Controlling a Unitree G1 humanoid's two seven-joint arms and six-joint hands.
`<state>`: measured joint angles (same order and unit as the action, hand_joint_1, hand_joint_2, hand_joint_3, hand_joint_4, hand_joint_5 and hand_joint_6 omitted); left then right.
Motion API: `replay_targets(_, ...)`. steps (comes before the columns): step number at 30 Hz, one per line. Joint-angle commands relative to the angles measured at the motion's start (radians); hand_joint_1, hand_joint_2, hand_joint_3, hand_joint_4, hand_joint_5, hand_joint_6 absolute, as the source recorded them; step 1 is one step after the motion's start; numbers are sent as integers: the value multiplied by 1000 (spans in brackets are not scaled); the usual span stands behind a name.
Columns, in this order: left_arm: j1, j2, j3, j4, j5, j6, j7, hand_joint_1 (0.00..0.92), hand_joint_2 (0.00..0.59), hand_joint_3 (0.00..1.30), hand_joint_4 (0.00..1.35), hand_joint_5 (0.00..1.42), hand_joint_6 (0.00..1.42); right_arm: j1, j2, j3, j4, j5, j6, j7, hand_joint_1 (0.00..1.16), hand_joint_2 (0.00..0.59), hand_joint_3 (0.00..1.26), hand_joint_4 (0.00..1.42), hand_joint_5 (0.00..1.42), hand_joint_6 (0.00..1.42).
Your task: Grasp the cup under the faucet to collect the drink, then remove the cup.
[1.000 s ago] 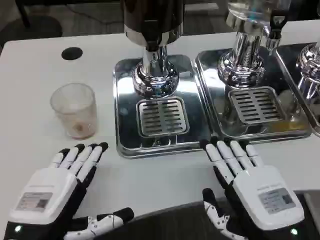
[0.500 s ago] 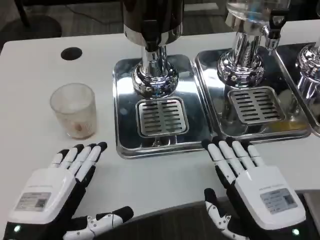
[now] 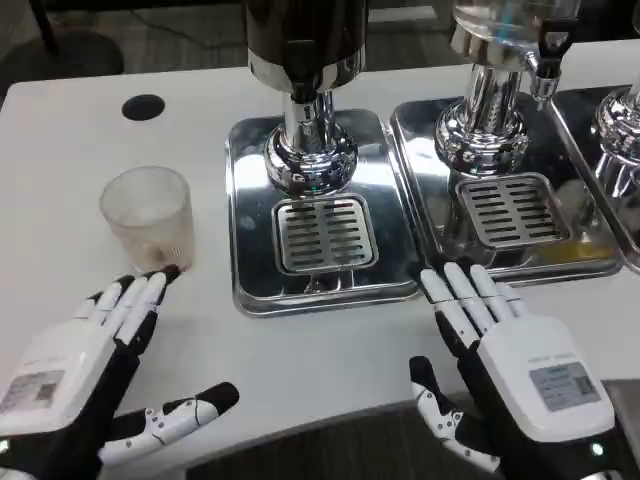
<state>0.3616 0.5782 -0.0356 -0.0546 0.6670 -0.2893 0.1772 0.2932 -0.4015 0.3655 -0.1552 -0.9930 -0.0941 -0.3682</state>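
Observation:
A clear plastic cup point(image 3: 148, 219) stands upright on the white table, left of the left drip tray point(image 3: 250, 215). The dark dispenser point(image 3: 306, 60) rises from that tray, with a slotted grate point(image 3: 324, 233) in front of its chrome base. My left hand point(image 3: 85, 370) hovers open at the lower left, palm down, fingertips just below the cup's base, thumb spread to the right. My right hand point(image 3: 510, 365) hovers open at the lower right, its fingers pointing toward the front edge of the second tray point(image 3: 520, 270).
A second chrome dispenser point(image 3: 490, 90) stands on the right tray, and a third point(image 3: 618, 130) shows at the right edge. A black round hole point(image 3: 143, 107) sits in the table at the back left. Bare table lies between my hands.
My left hand has shifted left and forward, its fingertips now close under the cup. My right hand has slid slightly right and up. The cup has not moved.

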Motion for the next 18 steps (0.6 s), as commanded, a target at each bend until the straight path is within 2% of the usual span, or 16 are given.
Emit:
replay_targets(1,-4,-19,45,25,-34,-44,63,0,82,0,0,36,294,-9,8,-10,4,15,-1,5,437,522,113,1,26,128)
replay_targets(7,-31,-33,83,53,-57,-30,68,0,85,55,0,161,417,-27,21,-10,15,26,-4,-2,452,521,140,31,59,150)
replay_targets(10,-56,-36,91,71,-62,-26,68,77,90,59,0,194,436,-37,26,-12,24,27,0,-4,455,521,151,40,68,153)
replay_targets(18,-143,-48,118,163,-147,-2,39,126,78,64,0,233,482,-58,40,-18,51,50,-3,-4,458,521,171,69,84,168)
